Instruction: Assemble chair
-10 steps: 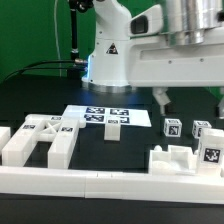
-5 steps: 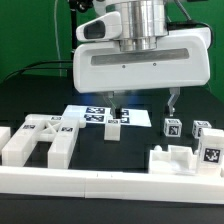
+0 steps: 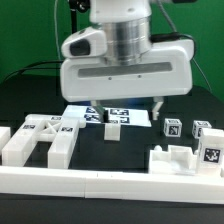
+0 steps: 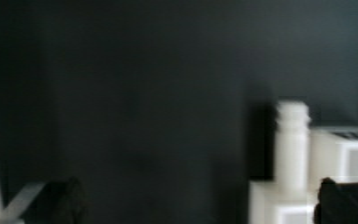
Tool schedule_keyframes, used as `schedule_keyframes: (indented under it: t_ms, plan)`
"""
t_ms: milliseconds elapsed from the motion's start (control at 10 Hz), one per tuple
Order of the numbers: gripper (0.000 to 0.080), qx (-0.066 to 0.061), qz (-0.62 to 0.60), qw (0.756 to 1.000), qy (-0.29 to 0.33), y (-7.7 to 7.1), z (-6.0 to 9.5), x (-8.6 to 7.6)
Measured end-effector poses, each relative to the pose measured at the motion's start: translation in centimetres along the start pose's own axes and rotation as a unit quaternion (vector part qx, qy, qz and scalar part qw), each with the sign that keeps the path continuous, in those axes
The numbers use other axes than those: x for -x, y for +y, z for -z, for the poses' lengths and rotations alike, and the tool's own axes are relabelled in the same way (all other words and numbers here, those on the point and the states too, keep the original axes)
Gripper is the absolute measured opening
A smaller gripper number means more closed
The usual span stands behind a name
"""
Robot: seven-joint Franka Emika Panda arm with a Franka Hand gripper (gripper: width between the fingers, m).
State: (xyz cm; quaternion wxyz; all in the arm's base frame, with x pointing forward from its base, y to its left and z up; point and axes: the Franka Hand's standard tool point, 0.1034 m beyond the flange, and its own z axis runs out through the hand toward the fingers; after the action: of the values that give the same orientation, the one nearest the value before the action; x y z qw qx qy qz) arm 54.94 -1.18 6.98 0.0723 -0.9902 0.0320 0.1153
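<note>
The spread, empty gripper [image 3: 134,108] is being held near the small white plastic block [image 3: 113,129], judged light, stiff, grippable across flat sides.

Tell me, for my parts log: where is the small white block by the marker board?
In the exterior view, the small white block stands centrally, at the near edge of the marker board, to the exterior view's right of the white frame part.

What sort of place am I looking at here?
Most likely a robotics lab bench. A white robot arm hangs over a black table, loose white furniture parts carry printed black-and-white tags, and a marker board lies flat behind them.
</note>
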Motion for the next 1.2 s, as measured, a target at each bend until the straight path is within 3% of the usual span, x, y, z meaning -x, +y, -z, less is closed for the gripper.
schedule_keyframes:
  t_ms: [200,500,600,700,800,900,1000,1100,1200]
  plan:
    - [0.0649,0.02,0.02,0.999,-0.037,1.8,0.6,0.7]
    - [0.0649,0.007,0.021,0.992,-0.121,1.2,0.5,1.8]
    - [0.0649,0.003,0.022,0.986,-0.163,1.0,0.0,1.8]
    - [0.0649,0.015,0.019,0.979,-0.203,0.9,-1.8,2.5]
    - [0.0649,0.029,0.011,0.964,-0.263,0.6,-2.9,4.0]
    - [0.0649,0.038,0.03,0.953,-0.298,0.4,-3.6,4.4]
    - [0.0649,0.033,0.024,0.938,-0.346,0.5,-3.5,4.9]
    - [0.0649,0.037,0.026,0.944,-0.326,0.7,-3.9,3.4]
    - [0.0649,0.036,0.026,0.945,-0.324,0.6,-3.7,3.5]
